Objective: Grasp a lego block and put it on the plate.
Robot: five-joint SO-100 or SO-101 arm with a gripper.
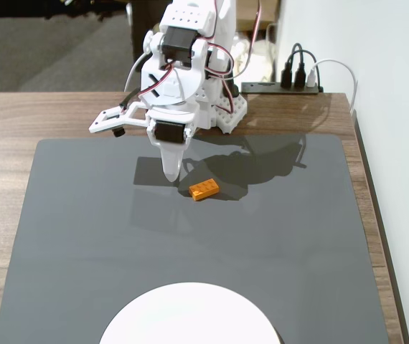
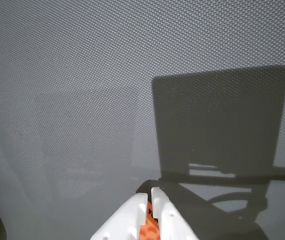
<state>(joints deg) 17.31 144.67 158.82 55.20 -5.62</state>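
Note:
The orange lego block [image 1: 204,188] lies flat on the grey mat [image 1: 82,236] in the fixed view, studs up. Just left of it my white gripper [image 1: 170,175] points down at a slight tilt, its tip at the mat and a small gap away from the block. The jaws are closed together with nothing held. In the wrist view the gripper [image 2: 150,192] shows only a thin slit between its fingers, and a strip of the orange lego block [image 2: 146,230] shows through it. The white plate [image 1: 190,315] sits at the mat's near edge, partly cut off by the frame.
The arm's base [image 1: 219,107] stands at the back of the mat. A black hub with cables [image 1: 280,87] lies behind it on the wooden table [image 1: 3,115]. A white wall [image 1: 398,86] runs along the right side.

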